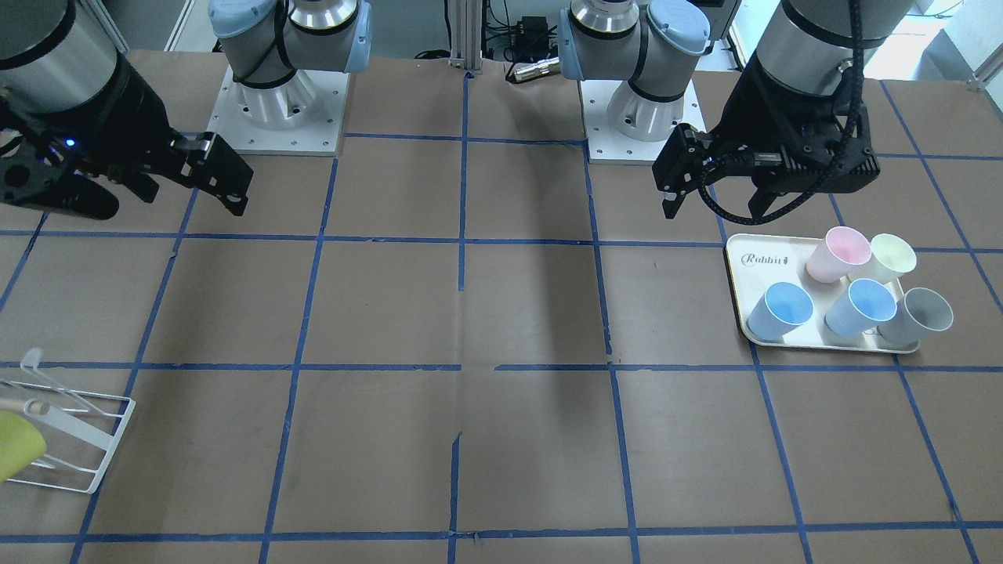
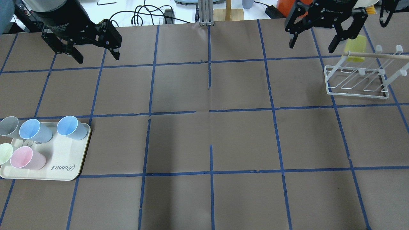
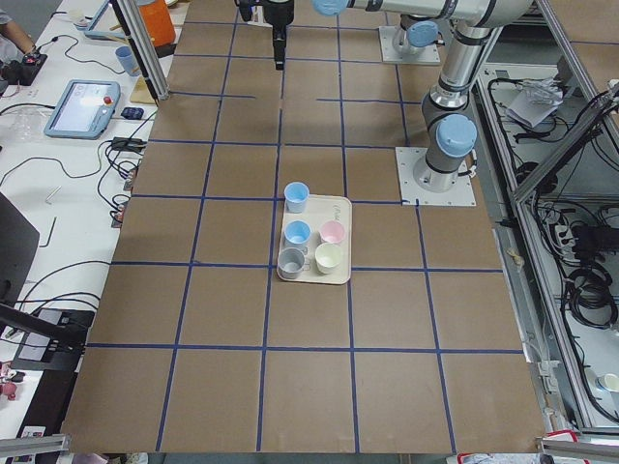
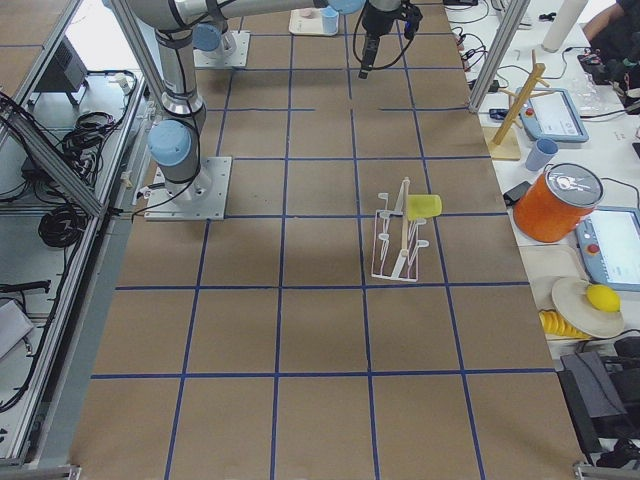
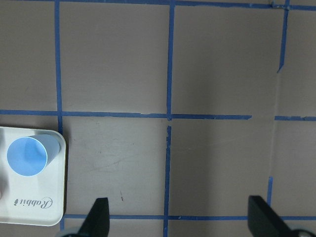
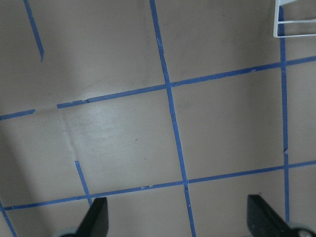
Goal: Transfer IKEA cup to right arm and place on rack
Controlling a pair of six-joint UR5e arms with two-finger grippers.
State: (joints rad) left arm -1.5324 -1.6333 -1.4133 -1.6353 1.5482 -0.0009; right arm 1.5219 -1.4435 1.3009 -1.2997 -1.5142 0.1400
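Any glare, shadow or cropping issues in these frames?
Front-facing: IKEA cup is cropped at the left edge, and a soft shadow band runs down the table centre. Right wrist: pale sheen left of centre, only a corner of the rack in frame. Left wrist: sharp, evenly lit.

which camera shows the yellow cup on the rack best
Exterior right: the IKEA cup shows whole there, sideways on the rack. Overhead exterior has it partly behind the right gripper. Front-facing cuts it off at the frame edge. Exterior left and both wrist views miss it.
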